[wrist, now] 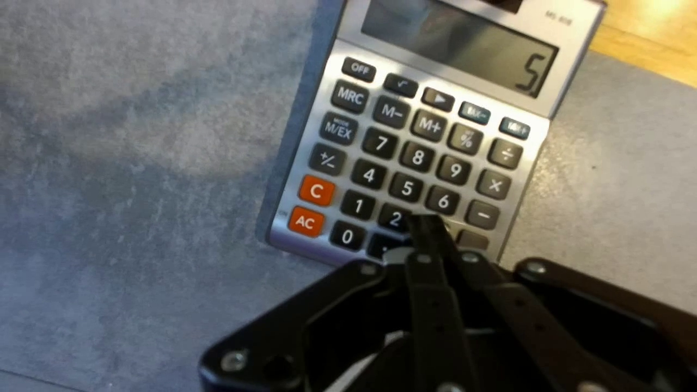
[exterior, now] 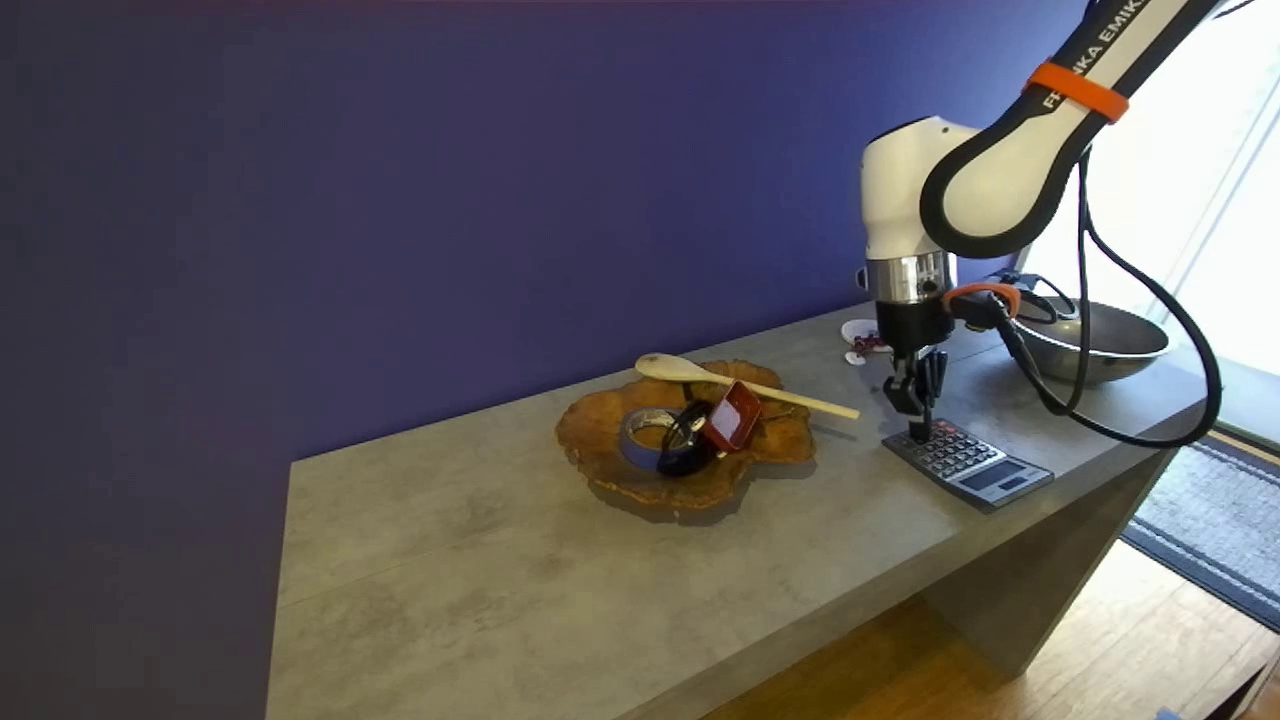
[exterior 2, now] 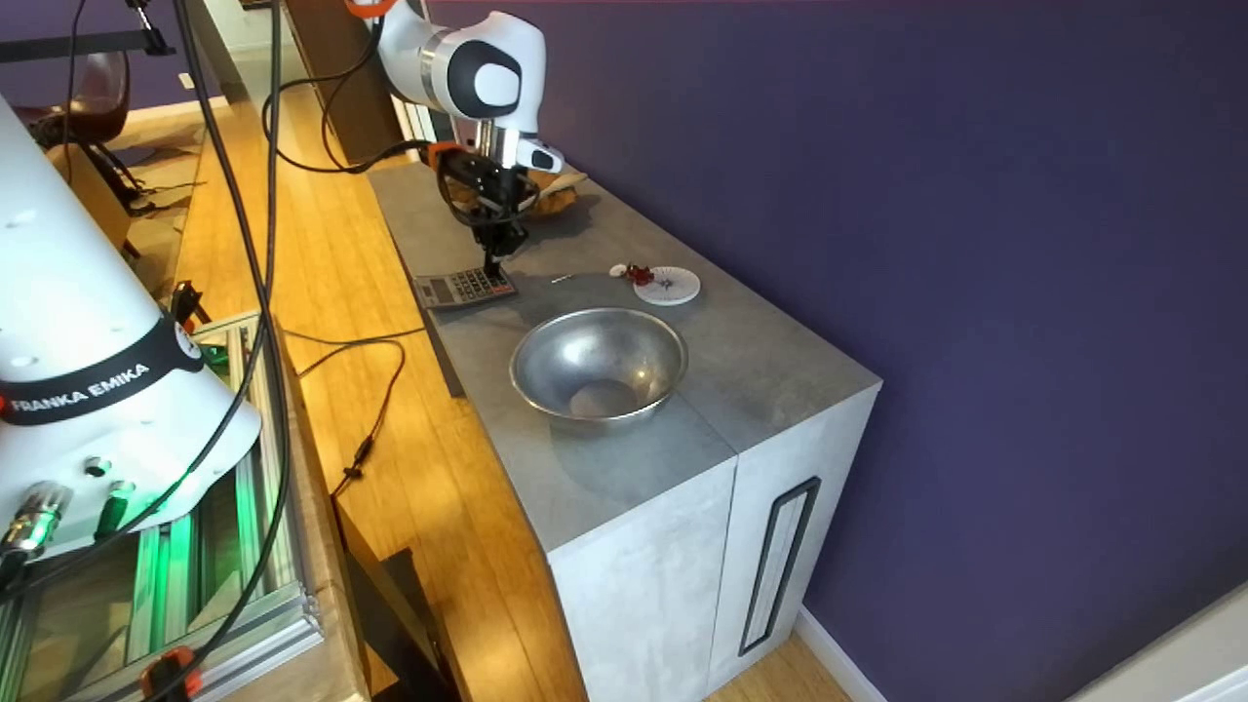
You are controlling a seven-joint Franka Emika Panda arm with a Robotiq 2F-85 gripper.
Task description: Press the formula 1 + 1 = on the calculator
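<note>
The calculator (exterior: pixel 975 462) is a flat grey slab with dark keys and two orange keys. It lies near the front edge of the grey tabletop in exterior view 1, and at the left edge in exterior view 2. In the wrist view the calculator (wrist: pixel 348 147) fills the upper middle, and its display (wrist: pixel 463 46) reads 5. My gripper (wrist: pixel 430 218) is shut and empty, its fingertips together over the lower key rows, just right of the 2 key (wrist: pixel 395 218). The 3 key and part of the bottom row are hidden behind the fingers. In both exterior views the gripper (exterior: pixel 920 432) points down at the keys (exterior 2: pixel 492 268); contact cannot be told.
A metal bowl (exterior 2: pixel 546 366) stands nearby on the tabletop. A small white dish (exterior 2: pixel 673 288) with red bits lies toward the purple wall. A wooden slab (exterior: pixel 610 475) holds a tape roll (exterior: pixel 640 450), a red box (exterior: pixel 735 415) and a wooden spoon (exterior: pixel 670 368).
</note>
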